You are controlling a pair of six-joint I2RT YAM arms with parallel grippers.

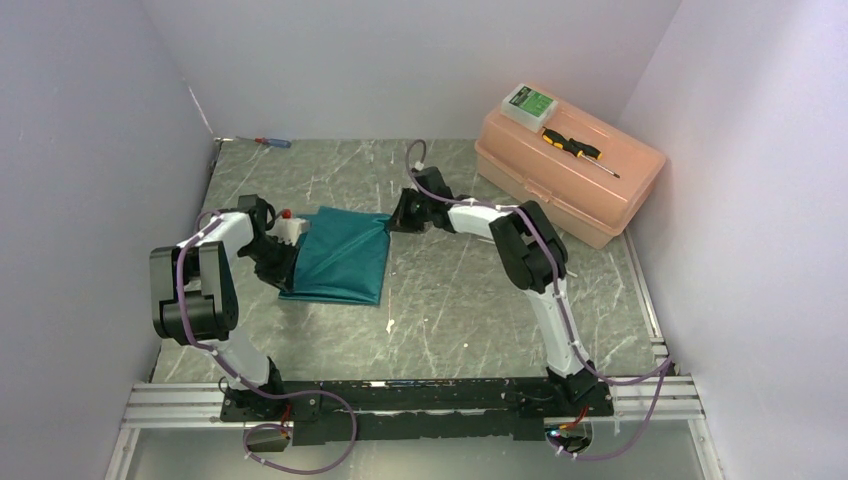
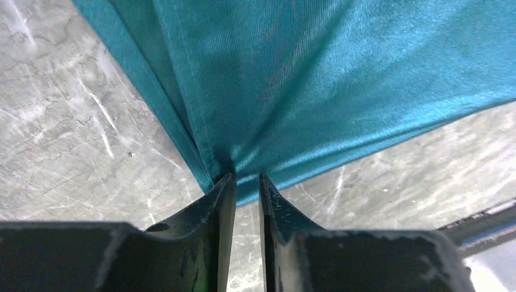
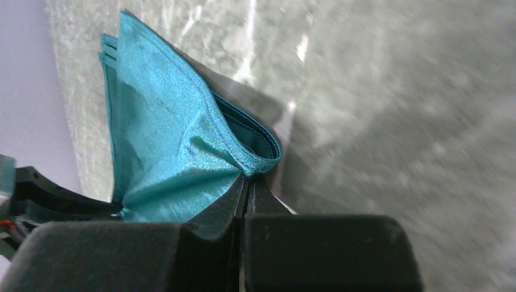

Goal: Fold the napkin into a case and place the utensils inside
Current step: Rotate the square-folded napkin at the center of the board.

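The napkin (image 1: 340, 260) lies folded on the grey table (image 1: 470, 290), held between the two grippers. From above it is a broad teal oblong. Its slightly longer axis runs from the arms' side towards the far wall, and the far end leans a little to the right. Its far right corner is drawn out into a point.

That point ends at the right gripper (image 1: 393, 222). In the right wrist view its fingers (image 3: 225, 204) are pressed together on a looped, hemmed fold of the cloth. The fabric fans out from their tips, up and to the left, in stacked layers.

The left gripper (image 2: 247, 176) meets the opposite long edge, on the napkin's left side. Its fingers (image 2: 222, 201) stand only a narrow gap apart, with the gathered edge caught at their tips. Creases radiate from that spot, and the cloth spreads ahead of the fingers and off to their right. Bare table shows to the left of the fingers and through the slit between them.

Beyond the right arm, well apart from the cloth, a peach toolbox (image 1: 560, 185) carries a yellow-and-black screwdriver (image 1: 572, 147) on its lid.
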